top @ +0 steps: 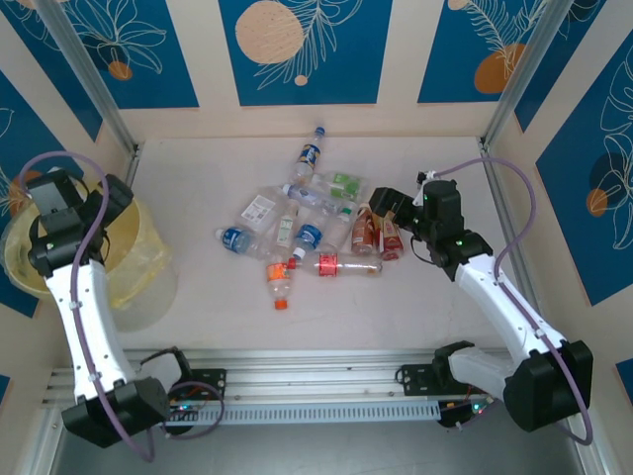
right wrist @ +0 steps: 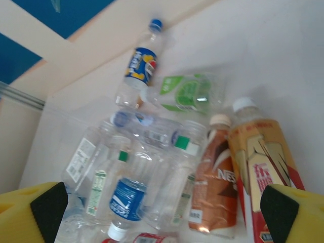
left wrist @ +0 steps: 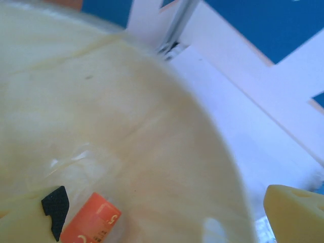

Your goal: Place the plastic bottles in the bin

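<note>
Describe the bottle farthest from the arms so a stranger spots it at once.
Find the pile of bottles on the white table. At its far end, toward the back wall, lies one clear bottle. Its blue cap points away from the pile, and its blue label carries a yellow patch.

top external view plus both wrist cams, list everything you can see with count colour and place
plastic bottles: about a dozen, clear with blue, green, red, orange or brown labels, heaped mid-table
bin: one, pale yellow translucent, left edge of the table
orange label: one, low in the left wrist view against the bin; what carries it is unclear
table: one, white
wall panels: several, blue with leaf prints, back and sides
rail: one, silver, near edge
left arm: one, white and black, jaws open over the bin
right arm: one, white and black, jaws open at the heap's right side
</note>
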Available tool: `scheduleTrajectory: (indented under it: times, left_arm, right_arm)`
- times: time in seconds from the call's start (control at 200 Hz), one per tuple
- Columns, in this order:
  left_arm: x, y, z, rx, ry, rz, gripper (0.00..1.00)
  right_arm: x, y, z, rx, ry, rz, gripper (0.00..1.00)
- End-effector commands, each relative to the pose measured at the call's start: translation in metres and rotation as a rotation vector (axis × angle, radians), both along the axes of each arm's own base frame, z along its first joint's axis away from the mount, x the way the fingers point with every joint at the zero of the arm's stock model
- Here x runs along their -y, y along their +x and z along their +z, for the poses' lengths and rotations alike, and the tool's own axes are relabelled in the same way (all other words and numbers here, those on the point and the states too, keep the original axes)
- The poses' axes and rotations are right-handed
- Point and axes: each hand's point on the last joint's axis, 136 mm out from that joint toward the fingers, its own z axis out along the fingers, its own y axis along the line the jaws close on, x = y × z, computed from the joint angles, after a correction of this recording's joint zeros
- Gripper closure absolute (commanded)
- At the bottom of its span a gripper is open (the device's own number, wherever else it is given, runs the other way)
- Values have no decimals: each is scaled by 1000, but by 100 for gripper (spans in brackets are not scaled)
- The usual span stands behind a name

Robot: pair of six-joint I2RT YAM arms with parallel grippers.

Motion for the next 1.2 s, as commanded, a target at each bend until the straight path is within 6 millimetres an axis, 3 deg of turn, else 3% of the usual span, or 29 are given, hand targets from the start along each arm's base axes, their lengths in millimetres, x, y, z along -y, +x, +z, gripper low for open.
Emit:
scheduleTrajectory:
  times: [0.0,0.195,0.325,0.42,0.53,0.94,1.195]
  left_arm:
    - [19,-1,18,25,59,-43,0]
    - [69,18,32,70,77,-222,0]
    - [121,33,42,184,6,-460,0]
    - [161,35,52,304,-84,-662,0]
    - [190,31,58,410,-173,-814,0]
    - [256,16,37,369,-265,-1035,0]
    - [268,27,16,304,-260,-1040,0]
  right_arm:
    - [17,-9,-35,-144,9,-119,0]
    - [33,-9,-66,-263,21,-189,1]
    - [32,-4,-88,-350,-63,-105,3]
    - [35,0,-101,-419,-161,-62,4]
    - [30,6,-112,-473,-226,13,8]
    - [14,40,-138,-594,-349,181,11]
    - [13,55,-157,-706,-425,196,12]
